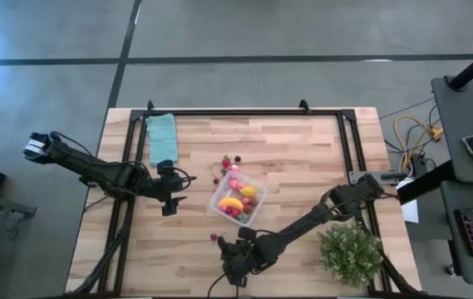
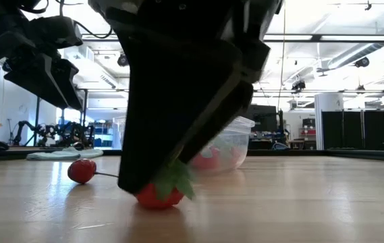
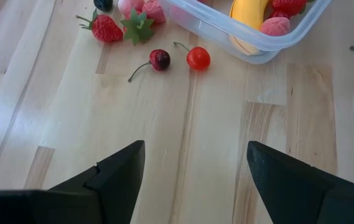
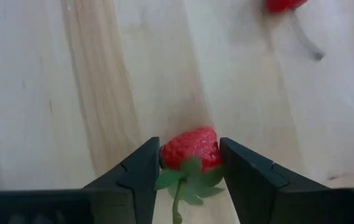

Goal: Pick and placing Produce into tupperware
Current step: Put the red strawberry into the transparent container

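The right end effector [image 4: 190, 163] is lowered to the pale wooden plank surface [image 1: 303, 166] at its near edge, and a small red strawberry with a green leafy cap [image 4: 190, 149] is between its two dark fingers, not yet grasped. In the low view the same strawberry [image 2: 159, 194] is seen resting on the surface beneath the dark body of that end effector [image 2: 168, 182]. A small red cherry on a thin stem [image 2: 81, 171] lies just beside it on the wood, untouched.

The small clear, roughly square plastic tub with rounded corners [image 1: 257, 210] stands beyond the right end effector, toward the middle of the surface, apart from it. A yellow banana-shaped piece [image 1: 231, 203] and several red and pink pieces are held inside it.

The left end effector [image 3: 195, 171] hovers over bare wood with its fingers spread apart and nothing between them. Ahead of it, near the tub's wall [image 3: 226, 34], lie a dark red cherry [image 3: 160, 60], a bright red cherry [image 3: 198, 58] and another red strawberry [image 3: 105, 28].

A folded teal cloth [image 1: 162, 137] lies at the far side of the surface, beyond the left end effector. A bushy green potted plant [image 1: 352, 253] stands beside the right arm.
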Controlling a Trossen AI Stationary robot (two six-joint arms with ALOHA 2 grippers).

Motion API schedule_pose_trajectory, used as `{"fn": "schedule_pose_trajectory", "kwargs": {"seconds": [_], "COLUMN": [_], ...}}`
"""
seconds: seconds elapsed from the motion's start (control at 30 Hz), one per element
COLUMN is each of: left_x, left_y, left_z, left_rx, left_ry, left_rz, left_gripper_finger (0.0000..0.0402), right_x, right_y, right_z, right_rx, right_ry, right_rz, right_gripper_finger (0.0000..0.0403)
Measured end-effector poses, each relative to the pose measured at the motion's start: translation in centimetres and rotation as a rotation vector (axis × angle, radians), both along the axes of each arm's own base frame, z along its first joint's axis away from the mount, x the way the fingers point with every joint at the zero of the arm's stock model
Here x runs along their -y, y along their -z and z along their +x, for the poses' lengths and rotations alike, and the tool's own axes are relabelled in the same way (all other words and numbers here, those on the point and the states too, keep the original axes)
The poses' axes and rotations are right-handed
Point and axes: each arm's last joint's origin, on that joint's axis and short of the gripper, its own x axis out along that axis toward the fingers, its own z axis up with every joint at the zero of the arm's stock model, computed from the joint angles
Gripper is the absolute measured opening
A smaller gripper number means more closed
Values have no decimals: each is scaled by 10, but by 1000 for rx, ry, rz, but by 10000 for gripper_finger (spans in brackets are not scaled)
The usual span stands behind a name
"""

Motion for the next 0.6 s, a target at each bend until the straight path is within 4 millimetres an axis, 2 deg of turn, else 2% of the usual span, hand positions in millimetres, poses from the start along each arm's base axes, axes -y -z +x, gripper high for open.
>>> {"fn": "schedule_pose_trajectory", "kwargs": {"seconds": [0.17, 0.4, 0.6], "left_x": [0, 0, 0], "left_y": [0, 0, 0], "left_z": [0, 0, 0], "left_rx": [-1, -1, -1], "left_ry": [0, 0, 0], "left_rz": [0, 0, 0], "left_gripper_finger": [267, 267, 267], "right_x": [0, -2, -1], "right_y": [-1, -13, -11], "right_z": [0, 3, 0], "right_rx": [-10, 4, -23], "right_ry": [-6, -11, 22], "right_rz": [9, 10, 11], "right_gripper_finger": [165, 136, 138]}}
